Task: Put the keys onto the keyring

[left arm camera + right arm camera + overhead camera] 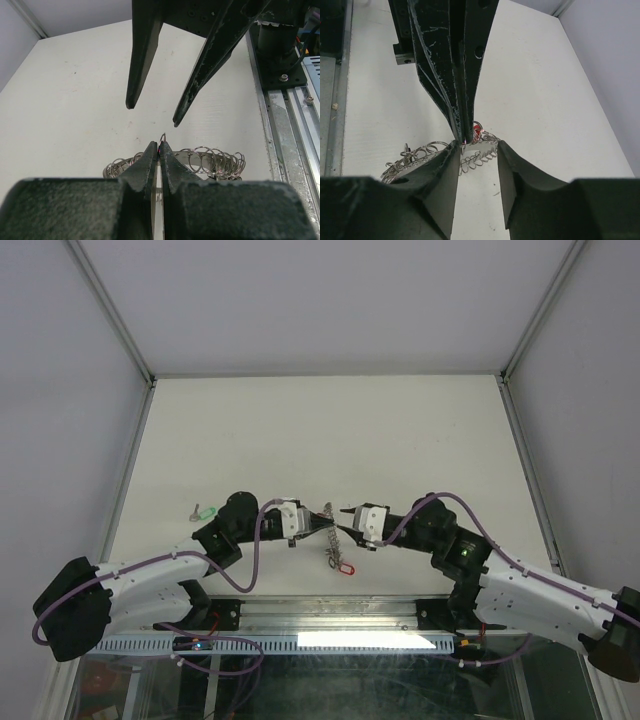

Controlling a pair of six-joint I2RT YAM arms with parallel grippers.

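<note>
The keyring (331,538) is a grey metal band strung with many small silvery rings, and it has a red-headed piece (345,567) at its near end. My left gripper (322,517) is shut on a small ring at the band's top edge (159,145). A bit of red (477,131) shows at its tips, and I cannot tell whether that is the red key. My right gripper (343,516) is open, with both its fingers (451,155) to the right of the band (482,150), just beyond the left tips. The green key (206,511) lies on the table to the left.
The white table (320,430) has walls at the back and both sides. A metal rail (287,130) with the arm bases runs along the near edge. The two grippers nearly touch tip to tip.
</note>
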